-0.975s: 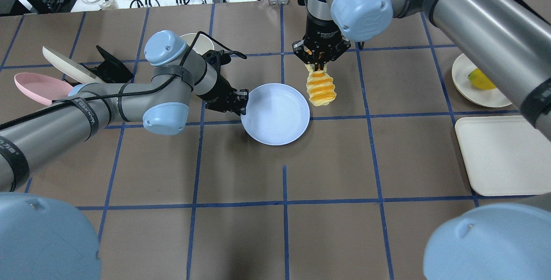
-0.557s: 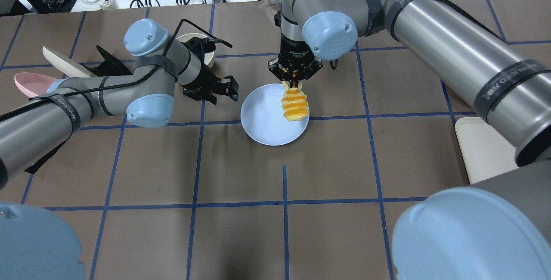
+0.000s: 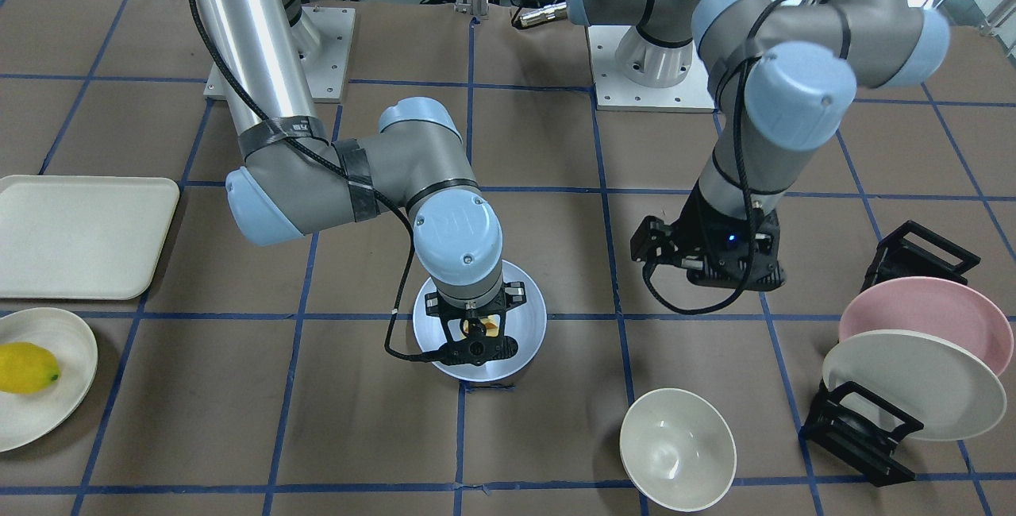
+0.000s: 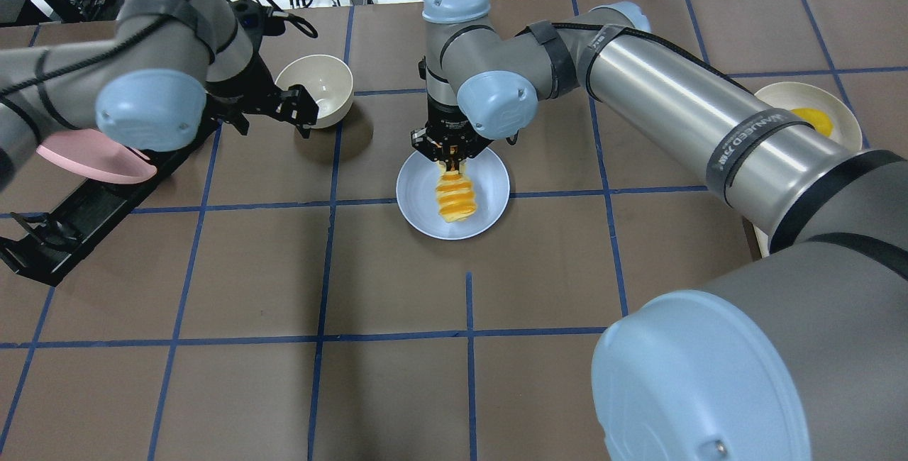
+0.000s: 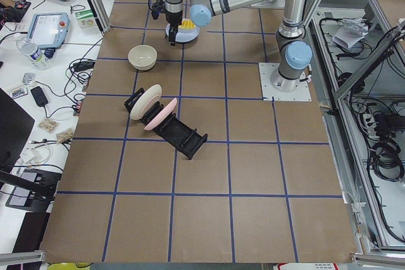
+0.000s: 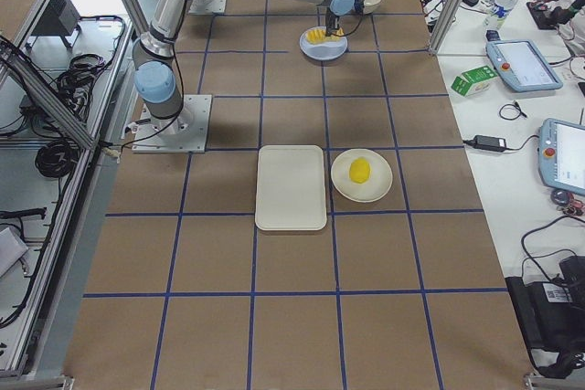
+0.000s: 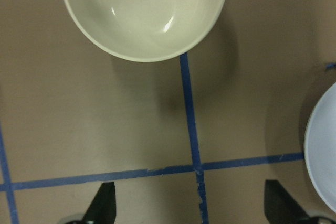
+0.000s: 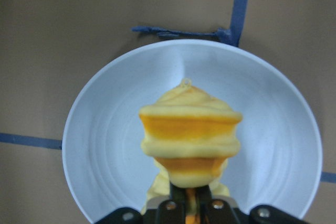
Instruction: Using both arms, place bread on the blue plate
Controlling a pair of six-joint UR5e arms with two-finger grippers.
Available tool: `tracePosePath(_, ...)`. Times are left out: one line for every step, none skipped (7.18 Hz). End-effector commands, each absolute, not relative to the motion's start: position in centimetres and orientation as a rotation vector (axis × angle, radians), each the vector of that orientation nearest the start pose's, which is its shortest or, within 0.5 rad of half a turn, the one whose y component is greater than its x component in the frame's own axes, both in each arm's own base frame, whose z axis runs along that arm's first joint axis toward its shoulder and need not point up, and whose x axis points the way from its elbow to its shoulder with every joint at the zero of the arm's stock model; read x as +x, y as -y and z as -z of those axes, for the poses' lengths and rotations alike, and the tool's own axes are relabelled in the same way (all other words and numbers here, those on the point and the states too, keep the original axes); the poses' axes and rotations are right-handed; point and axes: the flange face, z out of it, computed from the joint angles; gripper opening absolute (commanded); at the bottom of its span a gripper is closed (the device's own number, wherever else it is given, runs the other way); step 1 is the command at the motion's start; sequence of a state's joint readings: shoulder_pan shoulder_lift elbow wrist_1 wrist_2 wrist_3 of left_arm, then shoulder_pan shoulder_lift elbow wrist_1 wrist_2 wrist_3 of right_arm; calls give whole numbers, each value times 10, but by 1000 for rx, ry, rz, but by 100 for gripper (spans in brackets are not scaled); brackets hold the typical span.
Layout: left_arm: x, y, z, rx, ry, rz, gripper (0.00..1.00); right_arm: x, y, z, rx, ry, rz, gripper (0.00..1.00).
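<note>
The right arm has its jaws clamped tight on one end of the bread, and the loaf hangs down from them right over the middle of the blue plate. In the right wrist view the ridged yellow-and-orange loaf covers the plate's centre. Honestly can't tell whether its lower end is touching the plate or sitting just above it. The plate lies flat on the counter, by a crossing of blue tape lines. The left arm is off to the side, jaws spread wide and holding nothing, up over the counter near the cream bowl and touching neither bowl nor plate. Further out there's a lemon on a cream plate, a cream tray beside that, plus a pink plate and a white plate leaning in a black rack.
</note>
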State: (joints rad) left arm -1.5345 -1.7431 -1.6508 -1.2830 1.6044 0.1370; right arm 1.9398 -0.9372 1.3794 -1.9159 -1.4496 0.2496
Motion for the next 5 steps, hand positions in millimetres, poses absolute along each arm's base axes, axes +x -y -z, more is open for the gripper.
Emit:
tracePosePath(-112, 516, -494, 150, -3086, -42, 100, 396, 586, -206, -221, -3051, -163, 78)
tracePosePath(-113, 498, -512, 148, -3086, -51, 100, 395, 584, -209, -224, -3053, -157, 100)
tracePosePath(-112, 487, -523, 143, -3086, -28, 100, 394, 585, -212, -224, -3053, -149, 100)
tracePosePath(-113, 485, -514, 106, -3091, -57, 100, 393, 584, -230, -228, -3050, -129, 100)
tracePosePath(-113, 483, -505, 87, -3092, -80, 100, 384, 581, -249, -211, -3053, -134, 100)
